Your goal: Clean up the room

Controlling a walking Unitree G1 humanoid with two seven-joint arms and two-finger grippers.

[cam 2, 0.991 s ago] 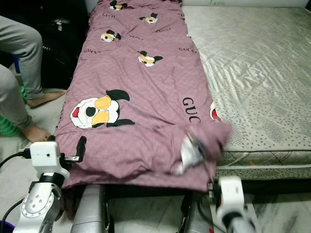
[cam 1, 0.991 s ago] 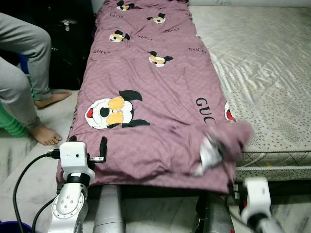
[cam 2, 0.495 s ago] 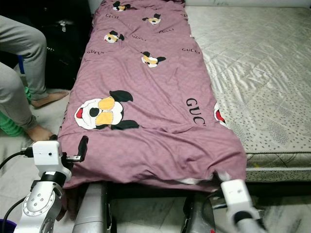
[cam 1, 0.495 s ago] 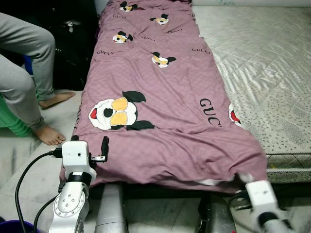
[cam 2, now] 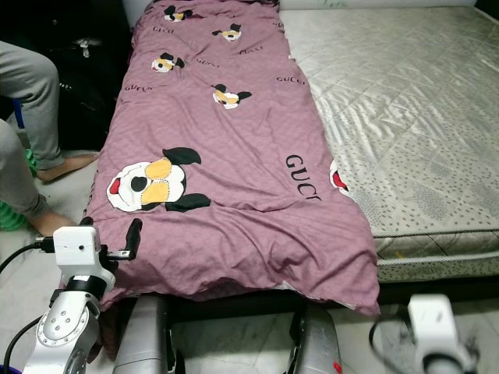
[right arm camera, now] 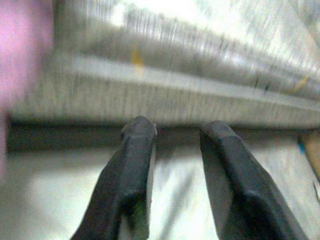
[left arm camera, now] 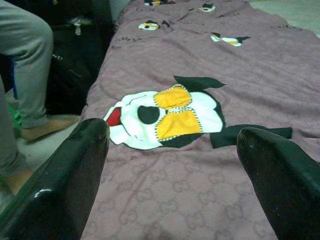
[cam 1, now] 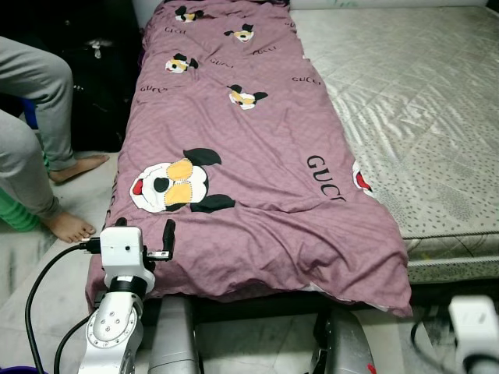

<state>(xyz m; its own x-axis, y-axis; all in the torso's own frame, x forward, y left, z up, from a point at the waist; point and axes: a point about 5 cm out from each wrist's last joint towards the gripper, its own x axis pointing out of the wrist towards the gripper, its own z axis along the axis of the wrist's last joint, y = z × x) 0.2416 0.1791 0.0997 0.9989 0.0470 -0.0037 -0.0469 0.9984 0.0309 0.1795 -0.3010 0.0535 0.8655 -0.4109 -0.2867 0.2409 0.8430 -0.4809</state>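
A mauve blanket printed with cartoon dogs lies flat along the left side of the bare mattress. Its near right corner hangs over the mattress's front edge. My left gripper stands open at the blanket's near left corner; the left wrist view shows the left gripper spread wide just above the cloth, holding nothing. My right wrist is low, below the bed's front edge and right of the hanging corner. The right gripper is open and empty, facing the mattress side.
A person sits at the left, with grey trouser legs and bare feet on the floor beside the bed. A black bag stands behind them against the bed. A cable loops from my left wrist.
The right gripper held the blanket's near right corner raised, drew it down over the front edge, let go and dropped away to the right. The left arm has stayed put.
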